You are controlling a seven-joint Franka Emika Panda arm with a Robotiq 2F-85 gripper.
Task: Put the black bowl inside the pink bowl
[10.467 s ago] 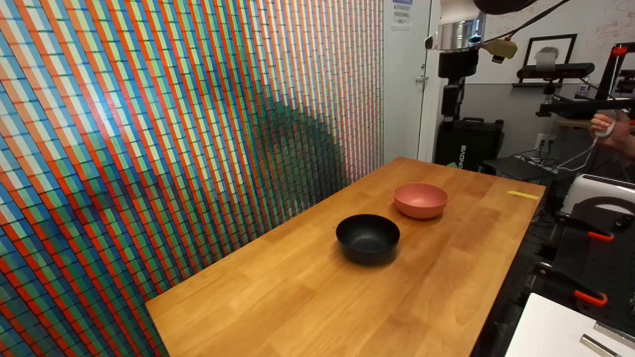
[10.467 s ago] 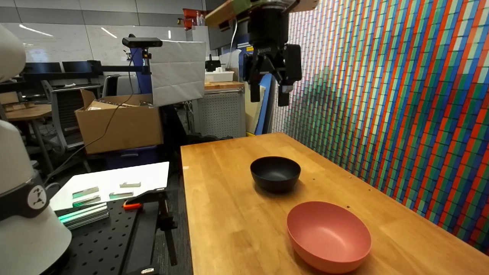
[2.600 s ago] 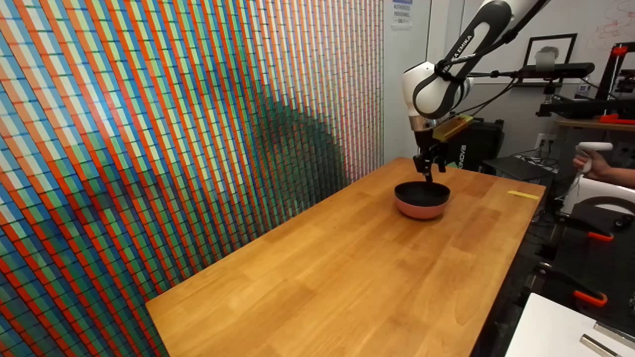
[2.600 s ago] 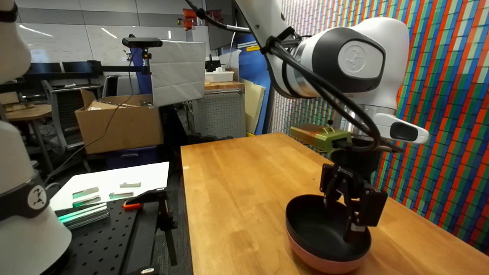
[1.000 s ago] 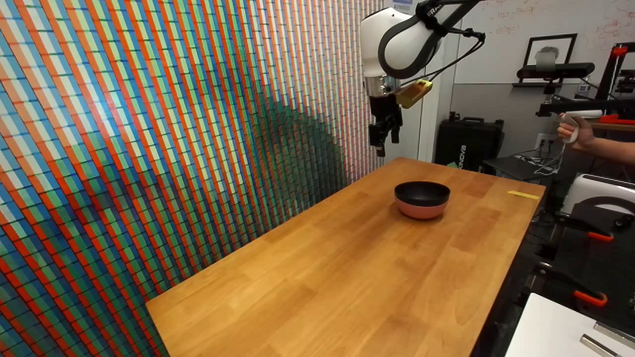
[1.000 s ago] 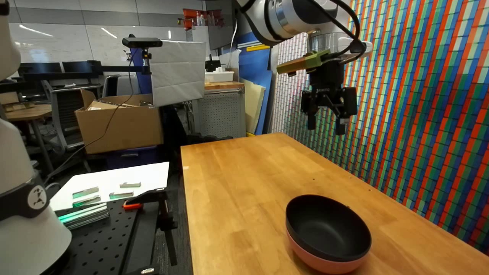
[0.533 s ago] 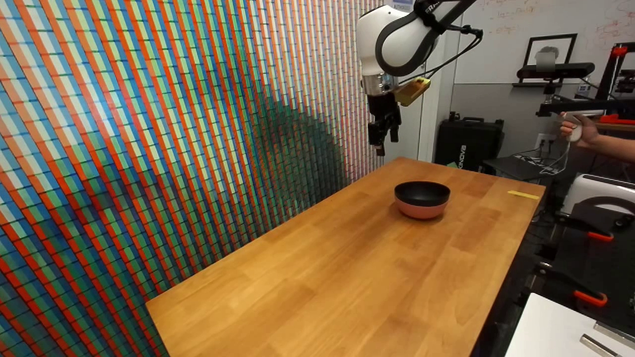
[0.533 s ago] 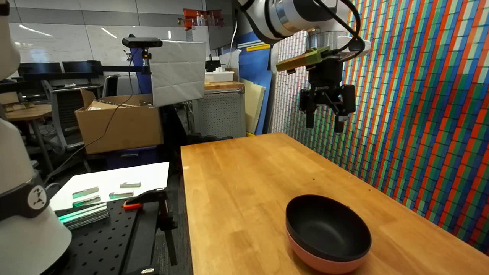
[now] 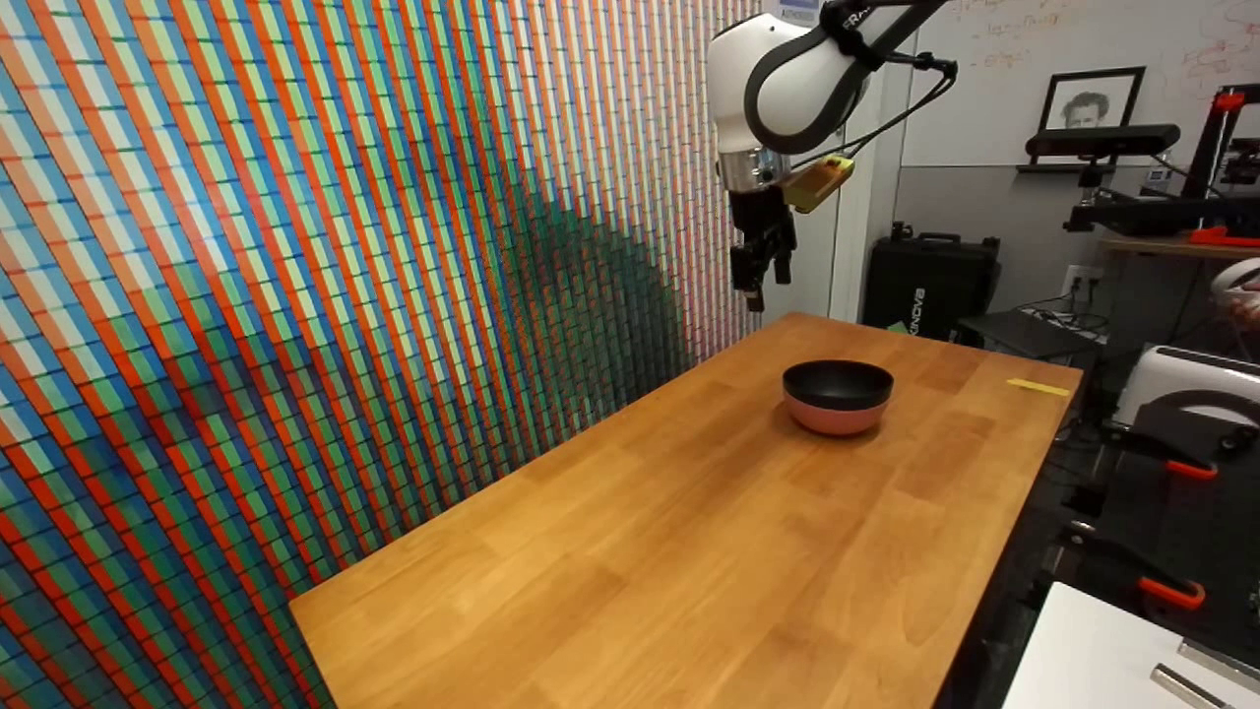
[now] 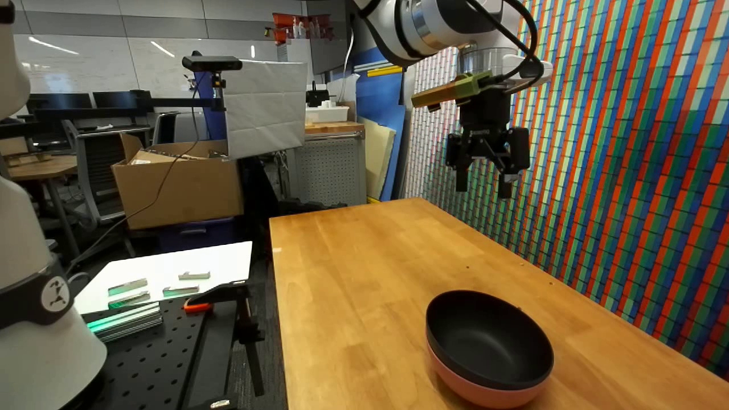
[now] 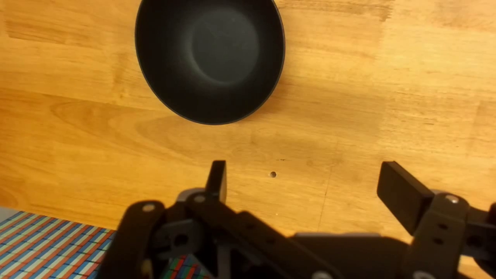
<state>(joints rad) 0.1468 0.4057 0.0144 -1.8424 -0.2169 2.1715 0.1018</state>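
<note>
While the black bowl sat inside the pink bowl, the gripper hung high to its side, empty fingers apart, though a low swing risked tipping both.

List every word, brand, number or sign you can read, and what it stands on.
"KINOVA": black rectangular case.
"FRA", rest not showing: glossy white robot arm.
Too small or blurred to read surely: lettering on the black two-fingered gripper; white door sign; red handwriting on the whiteboard.
</note>
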